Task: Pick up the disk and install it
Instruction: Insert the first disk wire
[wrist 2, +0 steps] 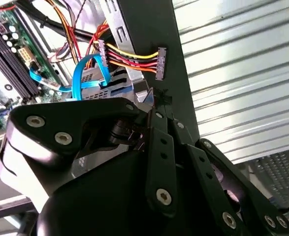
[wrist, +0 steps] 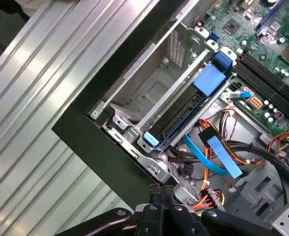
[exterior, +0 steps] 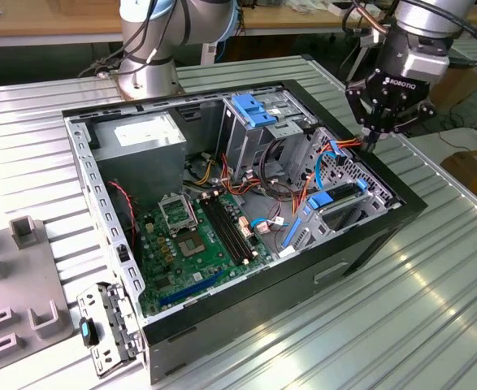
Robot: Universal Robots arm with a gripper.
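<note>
Clerk: Entry one, disk (wrist: 186, 105). Location?

Checker: Lodged on edge in the drive bay (wrist: 151, 91) at a corner of the open computer case (exterior: 360, 244). Dark slab, with blue bracket tabs showing at both ends.

Clerk: Entry two, gripper (exterior: 373, 145). Condition?

Checker: Fingers pressed together, nothing pinched between them. It hangs over the case rim by the bay.

Clerk: Position of disk relative to gripper?

Checker: Below it and a little inboard. The nearer bracket tab lies close to the fingertips but apart from them, with no contact visible in the first wrist view.

Clerk: Progress against task?

Checker: Pick-up and placing judged done, since the disk sits between the bay rails and not in the gripper. Whether it is pushed fully home or latched, cannot tell.

Clerk: Associated items?

Checker: Blue data cable (wrist: 210, 155) and a power connector (wrist 2: 160, 62) on yellow, red and black leads. Both lie beside the bay and appear to be plugged into nothing. Motherboard (exterior: 201, 244) is well apart from the work.
</note>
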